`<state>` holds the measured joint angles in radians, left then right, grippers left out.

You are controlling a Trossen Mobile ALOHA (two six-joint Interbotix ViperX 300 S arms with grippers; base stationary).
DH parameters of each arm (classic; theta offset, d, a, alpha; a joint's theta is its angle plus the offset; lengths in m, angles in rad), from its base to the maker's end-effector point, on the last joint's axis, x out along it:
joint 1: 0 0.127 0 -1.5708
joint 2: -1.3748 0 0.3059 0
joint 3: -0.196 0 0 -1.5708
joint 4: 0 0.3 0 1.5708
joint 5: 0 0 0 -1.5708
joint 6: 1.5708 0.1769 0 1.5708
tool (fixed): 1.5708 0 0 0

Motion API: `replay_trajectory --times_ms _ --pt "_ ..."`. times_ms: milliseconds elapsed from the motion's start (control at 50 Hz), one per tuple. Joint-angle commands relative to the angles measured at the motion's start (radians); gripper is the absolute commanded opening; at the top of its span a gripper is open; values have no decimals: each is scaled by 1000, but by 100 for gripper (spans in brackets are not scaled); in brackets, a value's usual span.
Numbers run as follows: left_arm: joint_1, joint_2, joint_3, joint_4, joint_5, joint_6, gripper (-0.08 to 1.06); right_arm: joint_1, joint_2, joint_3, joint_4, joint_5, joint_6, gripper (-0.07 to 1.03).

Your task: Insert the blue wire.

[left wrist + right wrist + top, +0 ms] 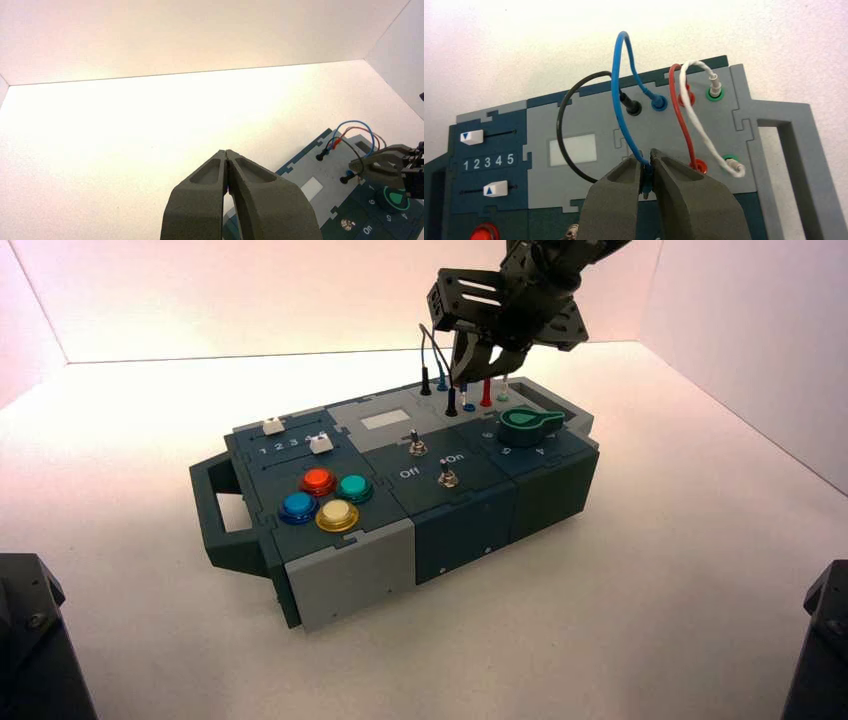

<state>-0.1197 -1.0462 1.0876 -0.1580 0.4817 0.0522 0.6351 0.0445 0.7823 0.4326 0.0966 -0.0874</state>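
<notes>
The blue wire [616,75] loops up from the grey panel at the far end of the box [350,570]. One blue plug sits in a blue socket [658,103] in the back row. My right gripper [646,156] is shut on the other blue plug [647,180]. That plug's bare metal pin shows below the fingers, just above the panel. In the high view the right gripper [470,375] hangs over the front row of sockets, between the black and red plugs. The left gripper [227,152] is shut on nothing, held off to the box's left.
A black wire [561,130], a red wire [676,110] and a white wire [699,130] arch close beside the held plug. A green knob [528,422] stands right of the sockets and two toggle switches [417,445] lie nearer. White walls enclose the table.
</notes>
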Motion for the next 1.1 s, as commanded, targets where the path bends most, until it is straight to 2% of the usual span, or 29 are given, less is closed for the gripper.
replay_trajectory --times_ms 20,320,1100 --pt "-5 9 -14 0 -12 3 -3 -3 -32 -23 -17 -3 -2 -2" --pt "-5 8 -12 -2 -14 2 -3 -11 -18 -32 -44 -3 0 -2" --pt "-5 8 -11 0 -21 3 -3 -11 31 -43 -112 -67 0 -2"
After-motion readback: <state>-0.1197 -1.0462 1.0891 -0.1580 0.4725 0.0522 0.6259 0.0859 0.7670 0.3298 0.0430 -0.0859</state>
